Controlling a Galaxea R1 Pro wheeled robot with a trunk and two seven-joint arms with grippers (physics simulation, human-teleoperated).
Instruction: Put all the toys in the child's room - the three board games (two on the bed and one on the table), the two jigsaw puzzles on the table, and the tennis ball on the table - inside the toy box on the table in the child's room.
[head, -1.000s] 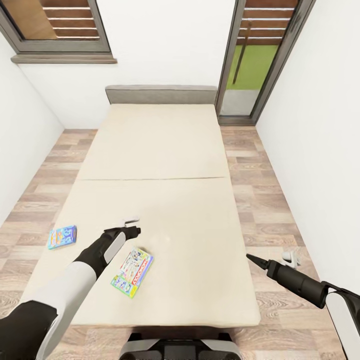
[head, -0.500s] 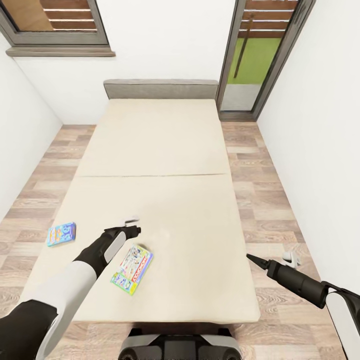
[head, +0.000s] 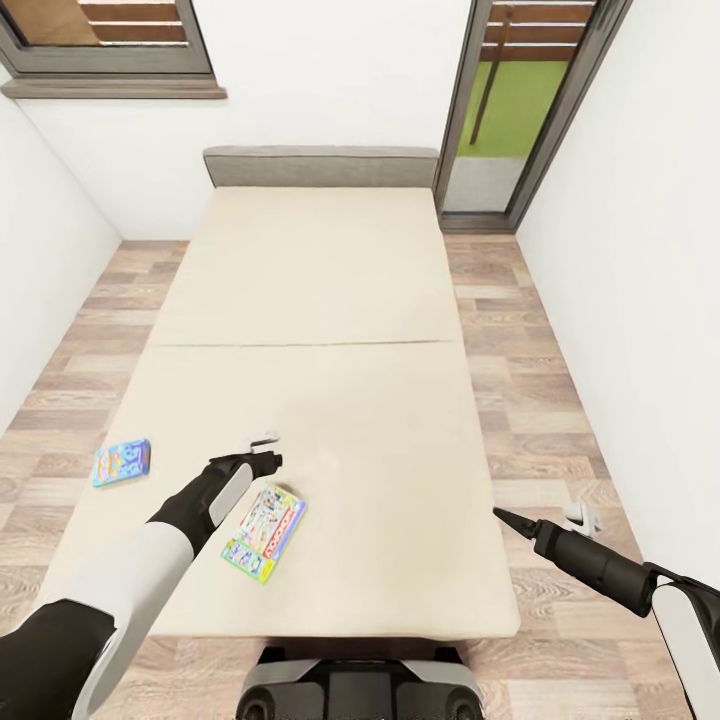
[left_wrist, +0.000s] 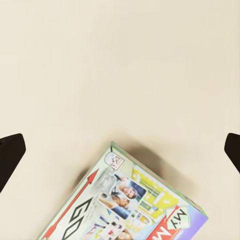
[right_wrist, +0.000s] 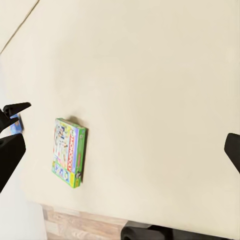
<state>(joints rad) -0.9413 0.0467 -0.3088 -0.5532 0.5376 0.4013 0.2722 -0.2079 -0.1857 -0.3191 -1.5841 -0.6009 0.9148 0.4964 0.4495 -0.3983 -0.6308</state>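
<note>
Comparing earlier frames, only camera drift is noted; left gripper (head: 262, 447), fingers wide, is hung above green board game (head: 264, 534) at six o'clock; pickup pending.

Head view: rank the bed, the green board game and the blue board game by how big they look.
1. bed, by far largest.
2. green board game.
3. blue board game, smallest, though it lies slightly farther from the camera.

We've got a green game (head: 264, 533) lying flat near the bed's (head: 400, 300) front-left corner, blue game (head: 121, 462) by its left edge.
</note>
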